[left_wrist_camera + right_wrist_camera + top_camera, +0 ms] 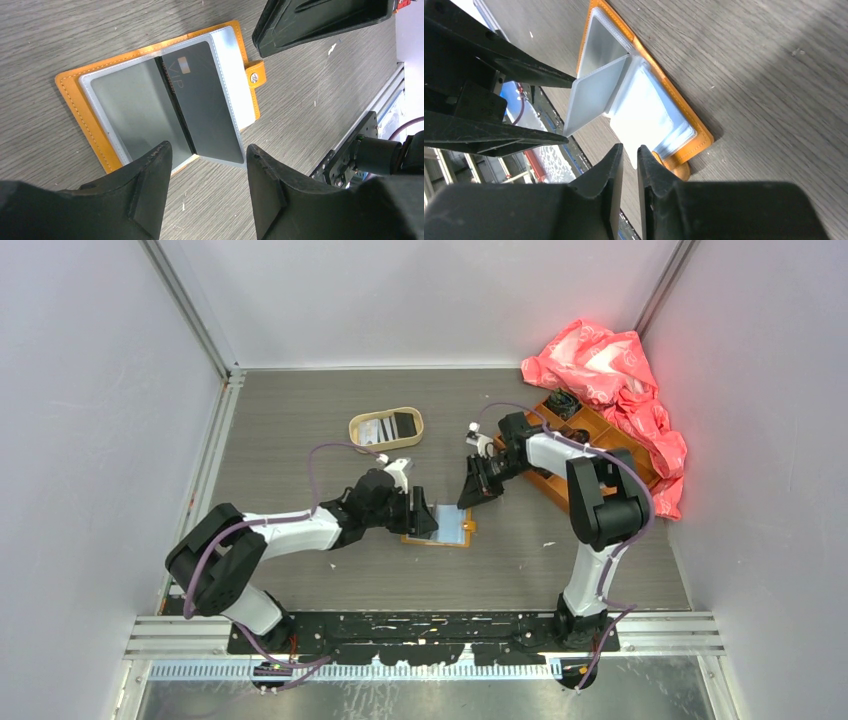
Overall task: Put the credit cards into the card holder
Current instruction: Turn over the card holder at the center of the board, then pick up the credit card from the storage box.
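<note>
The orange-tan card holder (438,538) lies open on the table between the arms, with its clear sleeves showing. In the left wrist view (75,95) one sleeve leaf stands half up and holds a black card (205,105) marked VIP. A pale white-blue card (644,115) lies on the holder's snap-tab side, one corner pointing at my right gripper (630,148). That gripper's jaws stand a narrow gap apart with table showing between them, holding nothing. My left gripper (207,147) is open and empty, over the holder at the raised sleeve leaf. A striped card and a black card lie in the oval tray (386,427).
A large orange compartmented box (590,455) stands behind the right arm, with a crumpled red plastic bag (610,370) at the back right. The oval tan tray is behind the left gripper. Grey walls enclose the table on the left, right and back.
</note>
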### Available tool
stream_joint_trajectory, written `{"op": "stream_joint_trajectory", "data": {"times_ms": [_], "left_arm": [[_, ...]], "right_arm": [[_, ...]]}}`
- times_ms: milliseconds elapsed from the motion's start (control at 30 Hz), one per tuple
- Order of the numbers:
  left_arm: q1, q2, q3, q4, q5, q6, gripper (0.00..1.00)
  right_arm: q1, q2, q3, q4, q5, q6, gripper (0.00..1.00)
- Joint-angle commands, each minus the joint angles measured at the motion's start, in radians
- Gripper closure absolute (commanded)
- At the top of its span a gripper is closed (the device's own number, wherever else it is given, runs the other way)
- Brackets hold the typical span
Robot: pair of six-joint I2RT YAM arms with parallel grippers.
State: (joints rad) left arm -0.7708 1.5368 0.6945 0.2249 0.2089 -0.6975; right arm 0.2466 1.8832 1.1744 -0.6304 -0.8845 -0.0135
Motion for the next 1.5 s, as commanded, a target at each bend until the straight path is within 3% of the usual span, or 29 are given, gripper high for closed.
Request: {"op": "stream_joint_trajectory", "data": {"times_ms": [0, 300, 500, 700, 800, 900, 967, 1000, 1100, 1133, 1267, 1400, 1467], "left_arm": [[0.015, -0.038, -0.011, 0.008, -0.003, 0.024, 0.43], [0.038, -0.096, -0.045, 0.002, 0.007, 0.006, 0.42], [0.052, -0.321, -0.071, -0.181, -0.111, 0.057, 0.31], [0.102, -0.489, -0.047, -0.313, -0.134, 0.161, 0.14], [0.176, -0.500, -0.008, -0.340, -0.072, 0.186, 0.02], [0.288, -0.464, 0.035, -0.329, 0.046, 0.176, 0.00], [0.375, -0.415, 0.067, -0.290, 0.156, 0.149, 0.00], [0.413, -0.369, 0.089, -0.273, 0.205, 0.128, 0.00], [0.495, -0.250, 0.187, -0.238, 0.294, 0.091, 0.01], [0.504, -0.207, 0.228, -0.251, 0.296, 0.096, 0.04], [0.512, -0.017, 0.439, -0.411, 0.232, 0.156, 0.22], [0.511, 0.158, 0.596, -0.535, 0.137, 0.224, 0.43], [0.511, 0.242, 0.657, -0.565, 0.103, 0.239, 0.47]], "right_arm": [[0.051, -0.048, 0.010, 0.043, 0.054, 0.011, 0.79], [0.228, 0.057, 0.090, 0.186, 0.091, 0.214, 0.83], [0.274, 0.153, 0.208, 0.219, 0.018, 0.290, 0.84], [0.269, 0.081, 0.245, 0.099, 0.042, 0.151, 0.83], [0.252, -0.029, 0.250, 0.033, 0.125, 0.027, 0.83], [0.242, -0.165, 0.221, 0.031, 0.241, -0.093, 0.80], [0.235, -0.250, 0.200, 0.052, 0.309, -0.152, 0.74], [0.231, -0.286, 0.189, 0.070, 0.340, -0.165, 0.64], [0.214, -0.350, 0.184, 0.124, 0.371, -0.171, 0.09], [0.200, -0.343, 0.202, 0.110, 0.331, -0.145, 0.02], [0.137, -0.245, 0.346, -0.033, 0.027, -0.074, 0.01], [0.089, -0.285, 0.166, 0.112, 0.007, -0.048, 0.01], [0.039, -0.275, 0.125, 0.157, -0.063, 0.003, 0.04]]}}
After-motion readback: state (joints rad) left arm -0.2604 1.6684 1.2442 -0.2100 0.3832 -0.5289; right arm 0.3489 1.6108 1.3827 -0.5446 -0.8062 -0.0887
